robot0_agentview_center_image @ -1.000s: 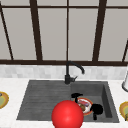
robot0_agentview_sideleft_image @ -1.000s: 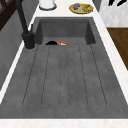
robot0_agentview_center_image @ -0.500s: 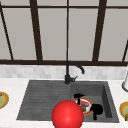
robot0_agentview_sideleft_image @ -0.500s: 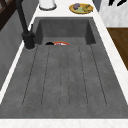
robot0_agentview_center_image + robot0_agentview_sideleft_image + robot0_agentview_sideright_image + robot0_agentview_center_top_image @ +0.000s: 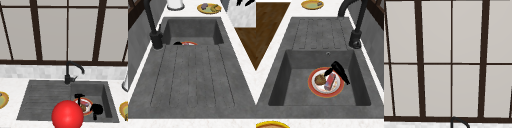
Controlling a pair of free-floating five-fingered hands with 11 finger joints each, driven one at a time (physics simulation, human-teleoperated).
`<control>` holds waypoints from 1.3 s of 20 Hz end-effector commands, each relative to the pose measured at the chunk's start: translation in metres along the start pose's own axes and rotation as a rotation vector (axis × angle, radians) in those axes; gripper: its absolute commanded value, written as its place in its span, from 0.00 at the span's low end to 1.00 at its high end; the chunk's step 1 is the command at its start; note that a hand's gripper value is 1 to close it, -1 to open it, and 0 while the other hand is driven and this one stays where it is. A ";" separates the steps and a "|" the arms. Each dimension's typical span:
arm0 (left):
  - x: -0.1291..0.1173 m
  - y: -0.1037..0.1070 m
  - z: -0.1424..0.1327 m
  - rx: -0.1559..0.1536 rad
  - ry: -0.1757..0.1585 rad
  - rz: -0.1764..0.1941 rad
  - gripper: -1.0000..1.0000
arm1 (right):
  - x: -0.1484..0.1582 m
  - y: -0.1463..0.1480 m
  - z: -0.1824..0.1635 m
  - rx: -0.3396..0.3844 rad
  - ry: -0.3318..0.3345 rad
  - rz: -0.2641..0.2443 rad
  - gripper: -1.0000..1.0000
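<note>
Your plate sits on the floor of the sink basin, roughly centred, with a brown lump and a pink block on it. There's bare floor all round it, and the walls are steep on every side. The faucet stands on the back edge, well above. From the front, your left hand is at the plate's back rim and your right hand only overlaps its right rim in the view, held above and clear of the plate and basin. From the right side, a black hand lies across the faucet-side rim. I can't tell how the fingers are set on either hand. A red ball sits low in the front view.
</note>
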State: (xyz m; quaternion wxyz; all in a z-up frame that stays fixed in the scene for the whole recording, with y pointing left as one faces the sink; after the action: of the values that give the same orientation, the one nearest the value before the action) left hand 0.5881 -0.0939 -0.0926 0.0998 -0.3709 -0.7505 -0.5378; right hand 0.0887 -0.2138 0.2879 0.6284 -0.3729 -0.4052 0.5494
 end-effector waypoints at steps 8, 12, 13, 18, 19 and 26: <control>-0.024 -0.021 -0.028 -0.163 0.149 0.048 0.00 | 0.000 0.000 0.000 0.000 0.000 0.000 0.50; -0.033 -0.019 -0.038 -0.258 0.187 0.008 0.00 | 0.000 0.000 0.000 0.000 0.000 0.000 0.50; -0.034 -0.025 -0.035 -0.250 0.179 0.009 0.00 | 0.000 0.000 0.000 0.000 0.000 0.000 0.50; -0.045 -0.005 -0.007 -0.266 0.144 0.113 0.00 | 0.000 0.000 0.000 0.000 0.000 0.000 0.50; -0.042 -0.007 -0.008 -0.270 0.141 0.113 0.00 | 0.000 0.000 0.000 0.000 0.000 0.000 0.50; 0.013 -0.034 -0.024 -0.229 0.148 0.049 0.00 | 0.000 0.000 0.000 0.000 0.000 0.000 0.50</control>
State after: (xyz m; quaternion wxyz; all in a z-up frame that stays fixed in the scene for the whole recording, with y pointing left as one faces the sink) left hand 0.5784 -0.1201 -0.0846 0.1157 -0.3517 -0.6748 -0.6384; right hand 0.0887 -0.2138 0.2879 0.6284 -0.3729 -0.4052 0.5494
